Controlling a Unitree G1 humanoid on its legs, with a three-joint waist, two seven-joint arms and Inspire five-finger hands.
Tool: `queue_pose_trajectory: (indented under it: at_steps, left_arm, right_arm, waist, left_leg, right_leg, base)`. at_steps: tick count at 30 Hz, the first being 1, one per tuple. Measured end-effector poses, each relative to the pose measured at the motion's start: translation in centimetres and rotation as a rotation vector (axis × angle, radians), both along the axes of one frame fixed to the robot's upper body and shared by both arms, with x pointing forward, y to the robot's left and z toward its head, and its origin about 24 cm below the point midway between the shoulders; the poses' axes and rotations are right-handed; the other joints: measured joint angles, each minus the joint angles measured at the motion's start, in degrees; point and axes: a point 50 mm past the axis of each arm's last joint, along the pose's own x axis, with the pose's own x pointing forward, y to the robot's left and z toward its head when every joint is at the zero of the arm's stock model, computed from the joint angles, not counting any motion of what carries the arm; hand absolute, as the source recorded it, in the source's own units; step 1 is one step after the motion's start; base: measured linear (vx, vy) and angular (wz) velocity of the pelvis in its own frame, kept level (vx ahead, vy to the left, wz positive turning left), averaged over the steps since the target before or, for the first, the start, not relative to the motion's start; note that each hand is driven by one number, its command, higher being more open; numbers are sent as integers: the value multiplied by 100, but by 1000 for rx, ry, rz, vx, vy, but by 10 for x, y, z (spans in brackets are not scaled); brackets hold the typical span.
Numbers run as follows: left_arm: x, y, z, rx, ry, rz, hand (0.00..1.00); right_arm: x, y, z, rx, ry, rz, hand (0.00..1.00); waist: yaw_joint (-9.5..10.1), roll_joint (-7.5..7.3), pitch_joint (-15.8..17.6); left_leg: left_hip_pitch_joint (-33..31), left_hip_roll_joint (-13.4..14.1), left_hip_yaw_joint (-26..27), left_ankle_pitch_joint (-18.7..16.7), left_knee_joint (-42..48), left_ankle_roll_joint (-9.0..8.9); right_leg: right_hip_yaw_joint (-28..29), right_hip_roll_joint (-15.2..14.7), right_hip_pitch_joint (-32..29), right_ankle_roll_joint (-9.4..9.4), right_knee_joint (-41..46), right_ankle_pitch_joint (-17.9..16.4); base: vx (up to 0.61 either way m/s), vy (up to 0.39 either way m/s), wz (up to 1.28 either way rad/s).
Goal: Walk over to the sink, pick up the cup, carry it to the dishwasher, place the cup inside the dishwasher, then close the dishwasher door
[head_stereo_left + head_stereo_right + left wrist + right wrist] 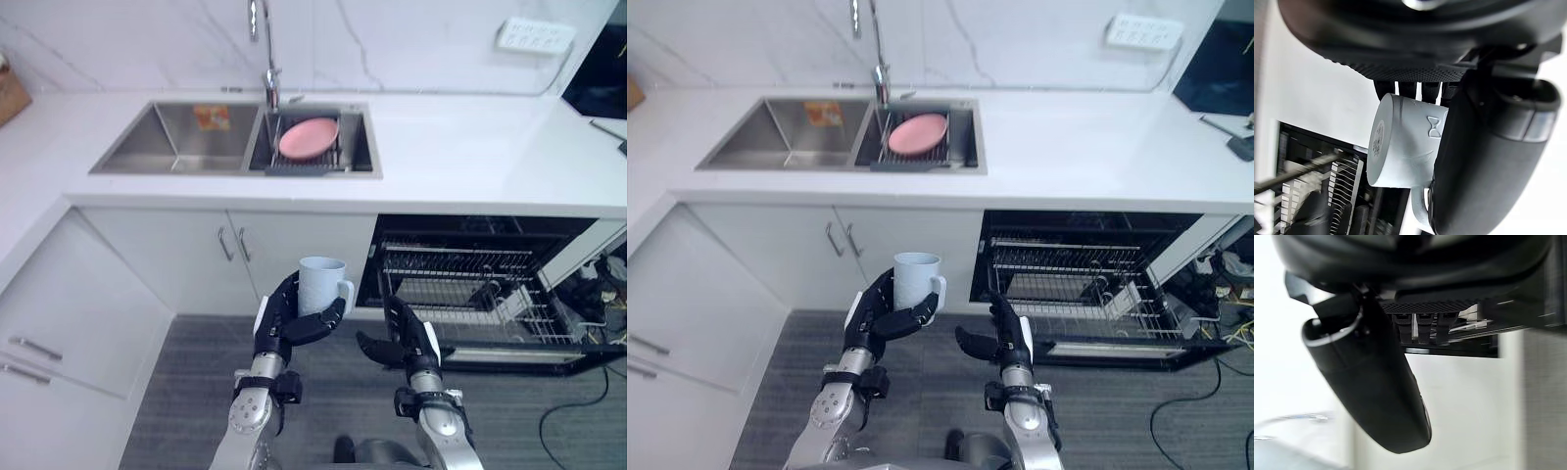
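A pale blue cup (322, 283) with a handle stands upright in my left hand (284, 323), whose fingers and thumb curl round it, in front of the white cabinet doors below the sink. The left wrist view shows the cup (1400, 142) from its base, clamped between thumb and fingers. My right hand (407, 338) hovers beside it with relaxed fingers, holding nothing. To the right the dishwasher (470, 284) stands open under the counter, its wire rack pulled out and its door (529, 352) folded down.
A double steel sink (176, 137) with a tap is set in the white counter (470, 147). A pink plate (309, 137) rests on a rack in its right basin. A socket strip (534, 36) hangs on the wall. Grey floor lies below.
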Motion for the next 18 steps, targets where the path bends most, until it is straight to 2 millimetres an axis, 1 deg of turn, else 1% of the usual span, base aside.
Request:
queue_pose_trajectory:
  at_steps: [1, 2, 3, 4, 5, 6, 7, 8, 9, 11, 13, 15, 16, 17, 18]
  left_arm:
    - [-1, 0, 0, -2, 1, 3, 30]
    - [-2, 0, 1, -7, 0, 5, 30]
    - [-2, 1, 0, -6, 0, 6, 30]
    - [-2, 1, 0, -5, 0, 9, 30]
    - [-2, 4, 0, -2, 2, 17, 30]
    - [-2, 5, -1, 3, 5, 20, 30]
    - [-3, 5, -3, 5, 12, 22, 30]
    - [-3, 9, -6, 28, 25, 24, 30]
    - [-2, 11, -6, 41, 24, 25, 30]
    - [2, 11, -5, 48, 15, 22, 30]
    - [1, 11, -5, 48, 16, 21, 30]
    - [2, 11, -4, 48, 10, 20, 30]
    - [3, 11, -4, 49, 8, 20, 30]
    - [3, 11, -3, 53, 5, 19, 30]
    - [3, 12, -3, 57, 5, 20, 30]
  right_arm:
    - [3, 1, 3, 0, -17, 3, 90]
    - [8, 1, 6, 0, -38, 7, 90]
    - [12, 2, 9, 0, -52, 12, 90]
    - [14, 3, 10, -1, -59, 14, 90]
    - [18, 3, 12, -3, -68, 18, 90]
    - [22, 1, 10, -16, -66, 23, 90]
    - [22, 0, 8, -25, -54, 28, 90]
    - [21, 1, 0, -20, -16, 26, 90]
    - [19, 3, -3, -12, -3, 21, 90]
    - [21, 3, -2, -8, -7, 17, 90]
    - [21, 4, -2, -6, -8, 23, 90]
    - [23, 6, -1, -2, -13, 28, 90]
    - [24, 6, 0, 0, -18, 30, 90]
    - [28, 8, 3, 2, -31, 33, 90]
    - [29, 9, 4, 5, -38, 35, 90]
  waist:
    - [29, 3, -12]
    - [71, 8, -14]
    - [127, 6, -13]
    - [145, -4, -10]
    - [156, -8, -11]
    - [161, 90, -63]
    - [181, 143, -100]
    - [155, 34, -145]
    - [107, -77, -211]
    - [103, -171, -214]
    - [96, -191, -214]
    - [113, -199, -210]
    - [112, -207, -207]
    - [98, -208, -207]
    - [92, -208, -207]
  left_leg:
    - [-74, -64, -53, -35, -242, -30]
    - [-227, -244, -266, -109, -759, 2]
    - [-345, -459, -591, -108, -1312, -17]
    - [-390, -586, -810, -96, -1610, -37]
    - [-435, -846, -1253, 15, -2323, -151]
    - [-329, -999, -1576, 663, -3133, -253]
    - [-220, -997, -1575, 1127, -3287, -261]
    - [-112, -1069, -1403, 1180, -3308, -177]
    - [-123, -1161, -1294, 1131, -3350, -98]
    - [-85, -1259, -1098, 1086, -3440, -24]
    - [148, -1358, -921, 1015, -3592, 81]
    - [539, -1401, -631, 889, -3823, 154]
    - [623, -1403, -543, 882, -3876, 160]
    - [746, -1398, -374, 876, -3993, 170]
    - [805, -1389, -271, 874, -4049, 175]
  right_leg:
    - [89, -8, 29, 16, -2, -25]
    - [269, -20, 104, 54, -20, -70]
    - [441, -27, 171, 87, -71, -90]
    - [544, -39, 185, 113, -95, -104]
    - [725, -75, 186, 220, -108, -143]
    - [935, -65, 158, 389, -68, -206]
    - [1064, -24, 161, 498, -51, -209]
    - [1236, -106, 228, 610, -87, -235]
    - [1308, -240, 244, 695, -188, -274]
    - [1464, -364, 208, 802, -278, -270]
    - [1619, -471, 259, 907, -275, -303]
    - [1688, -500, 142, 1140, 256, -442]
    - [1639, -499, 37, 1198, 470, -461]
    - [1409, -524, -187, 1290, 802, -454]
    - [1206, -570, -285, 1312, 938, -443]
  base:
    - [181, 98, -63]
    - [260, 176, -68]
    - [272, 196, -69]
    - [293, 231, -77]
    - [252, 219, -83]
    - [259, 231, -92]
    - [294, 254, -87]
    - [319, 264, -59]
    - [314, 250, -44]
    - [243, 200, -40]
    - [179, 153, -54]
    - [121, 89, -69]
    - [86, 62, -74]
    - [44, 41, -61]
    - [50, 48, -91]
